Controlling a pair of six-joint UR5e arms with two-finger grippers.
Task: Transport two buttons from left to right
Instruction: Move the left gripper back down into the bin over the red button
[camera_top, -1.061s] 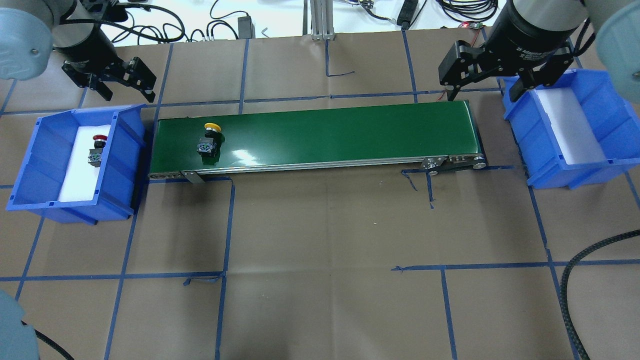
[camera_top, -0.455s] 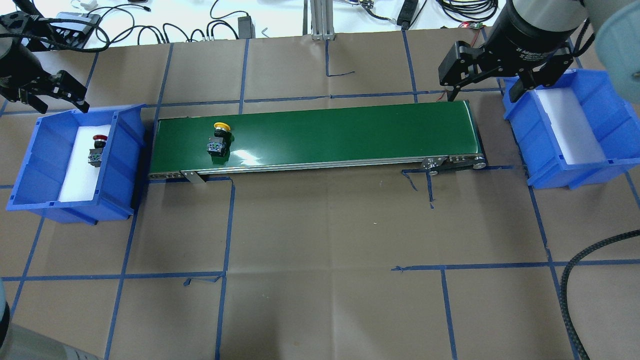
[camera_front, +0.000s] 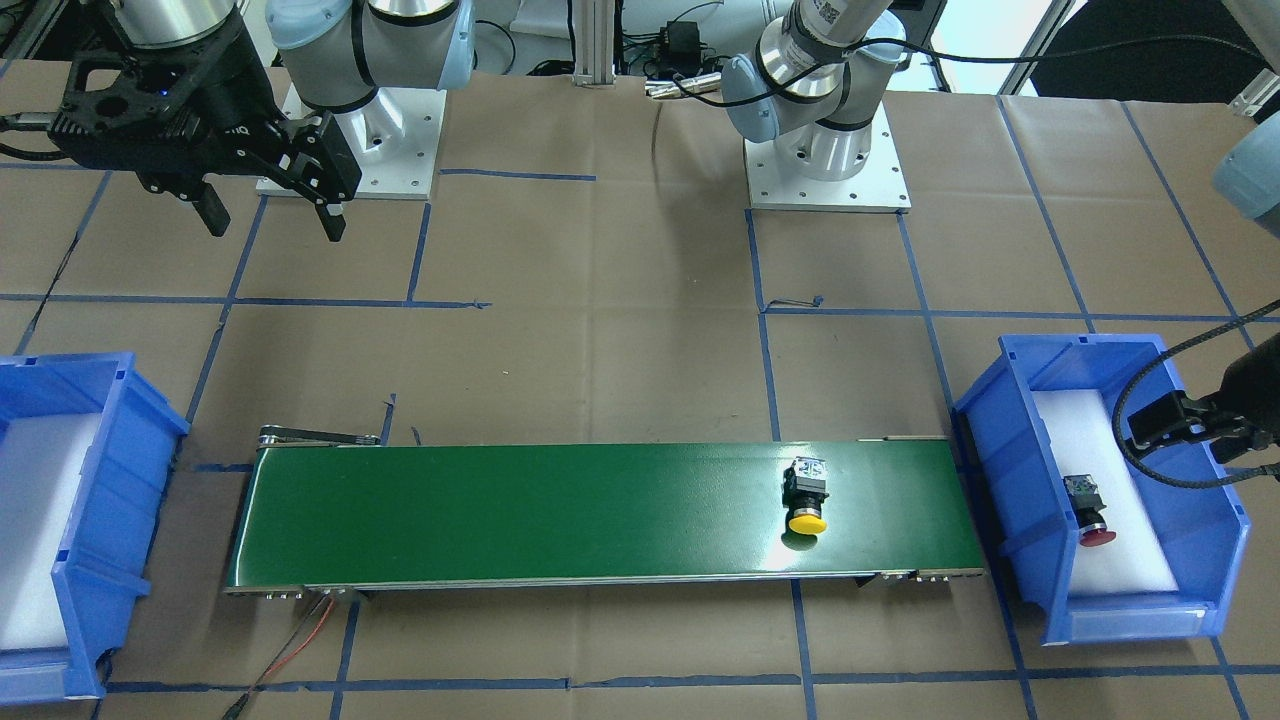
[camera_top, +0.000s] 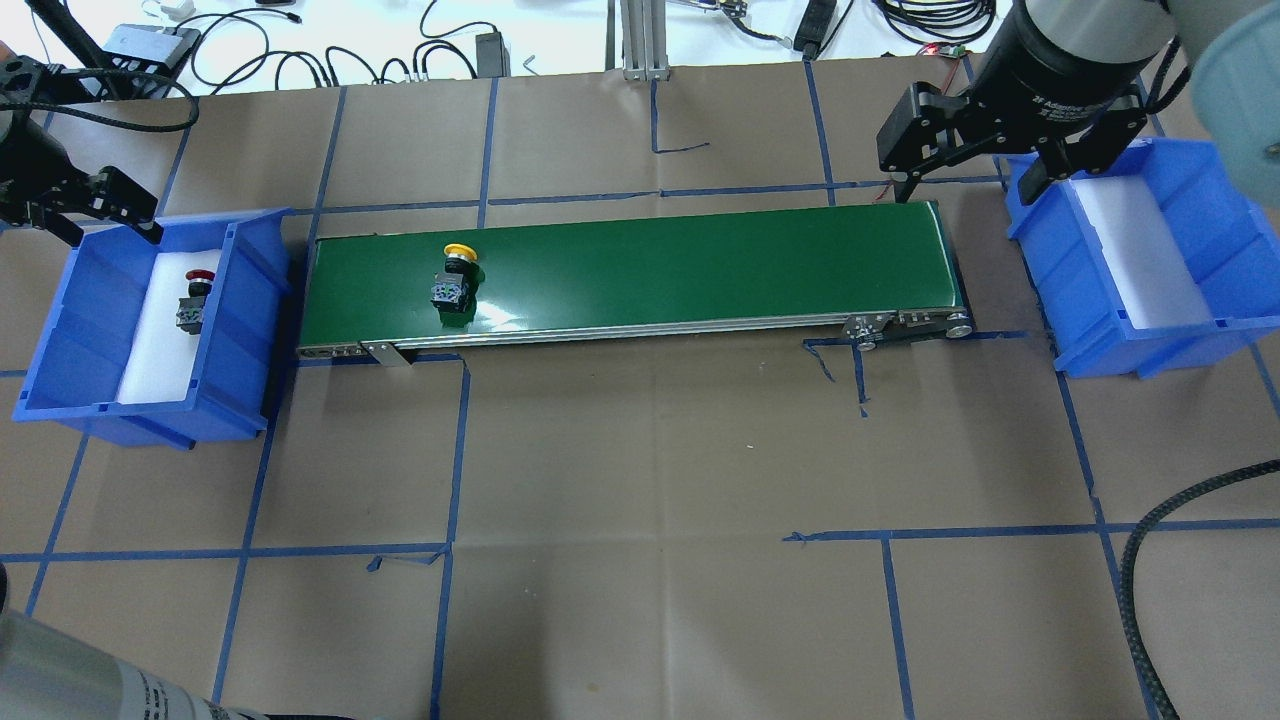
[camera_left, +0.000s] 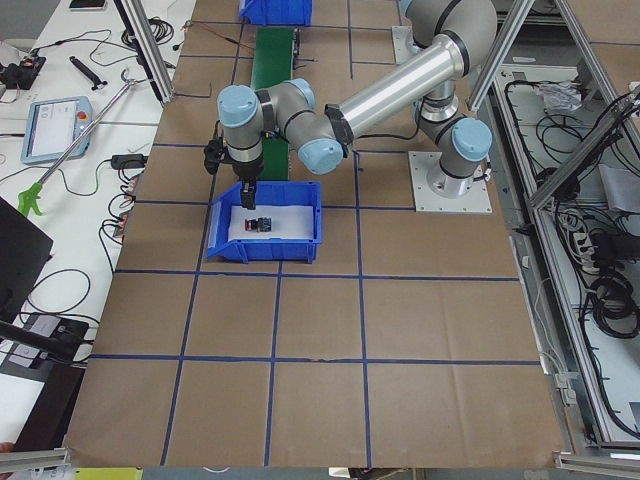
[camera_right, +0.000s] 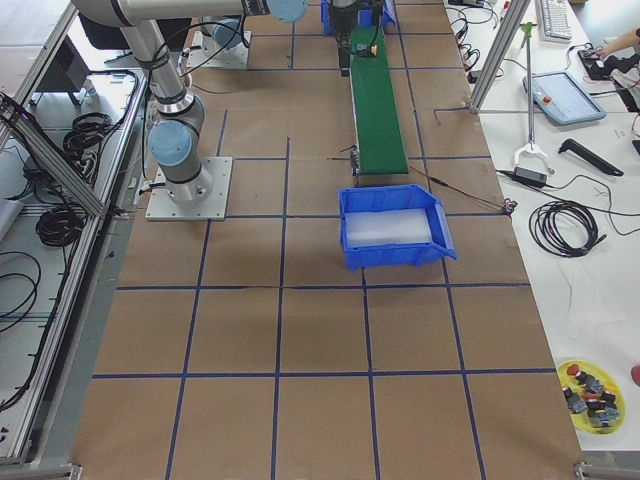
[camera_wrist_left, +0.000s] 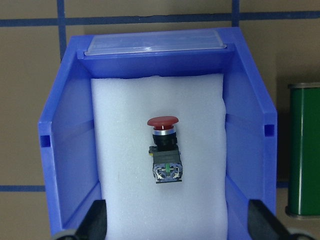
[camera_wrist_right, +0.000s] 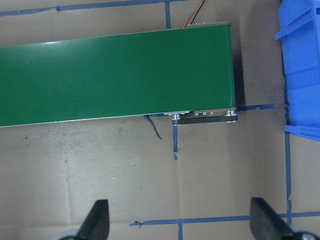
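Red button (camera_wrist_left: 164, 149) lay mid-foam (camera_wrist_left: 120, 160), clear of the blue bin's (camera_wrist_left: 62, 130) walls; yellow button (camera_top: 455, 276) on the glossy belt (camera_top: 700, 262) — left gripper (camera_wrist_left: 180, 222) and right gripper (camera_top: 966, 188) held jaws wide, empty.

Green conveyor belt (camera_top: 700, 250) lies between left bin (camera_top: 80, 320) and right bin (camera_top: 1235, 250); white foam (camera_top: 1140, 250) lines both

Brown table (camera_top: 650, 450), green conveyor (camera_top: 700, 260) between left blue bin (camera_top: 95, 310) and right blue bin (camera_top: 1065, 300)

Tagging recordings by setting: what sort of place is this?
Likely a robotics lab cell: taped paper-covered table, small green conveyor between two blue bins, teach pendant alongside.
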